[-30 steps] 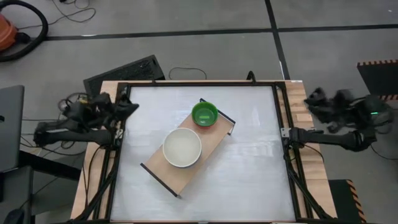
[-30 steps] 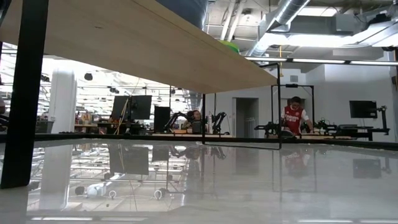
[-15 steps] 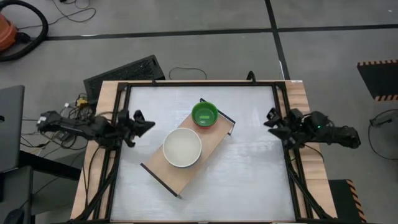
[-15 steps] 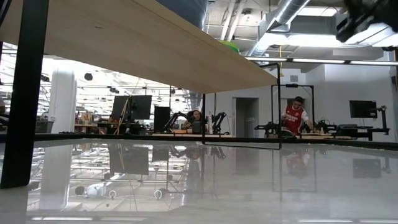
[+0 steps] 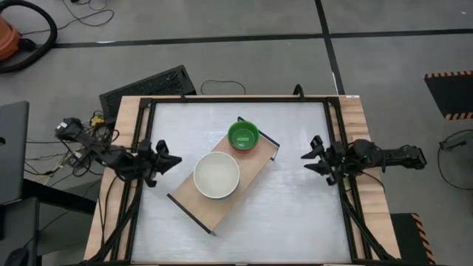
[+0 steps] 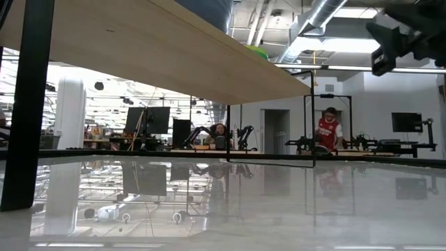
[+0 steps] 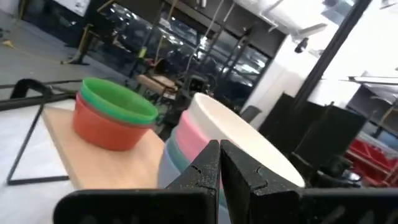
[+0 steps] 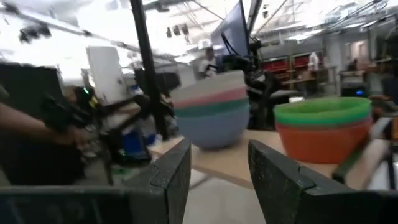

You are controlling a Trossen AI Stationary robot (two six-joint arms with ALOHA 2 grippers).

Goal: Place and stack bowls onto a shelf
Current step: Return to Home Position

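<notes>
The shelf (image 5: 255,167) lies slantwise in the middle of the table, standing on black end frames. On it stand two stacks of bowls. One is large, with a cream white bowl (image 5: 216,175) on top of pink, teal and blue ones (image 8: 211,115). The other is small, lime green (image 5: 243,136) over red (image 7: 106,134). My left gripper (image 5: 171,157) hovers shut by the table's left rail and points at the large stack. My right gripper (image 5: 310,157) hovers open at the right rail, facing the shelf. Neither gripper holds anything.
A black metal frame (image 5: 236,98) runs round the white table top (image 5: 295,214). A dark keyboard-like panel (image 5: 148,85) lies beyond the far left corner. In the low view the shelf board (image 6: 139,42) looms overhead on its black leg (image 6: 28,104); people stand in the room behind.
Both arms have come down and swung inward. My left gripper has moved toward the near edge and a little toward the shelf. My right gripper has come from beyond the right edge to the right rail, toward the shelf. Bowls and shelf have stayed put.
</notes>
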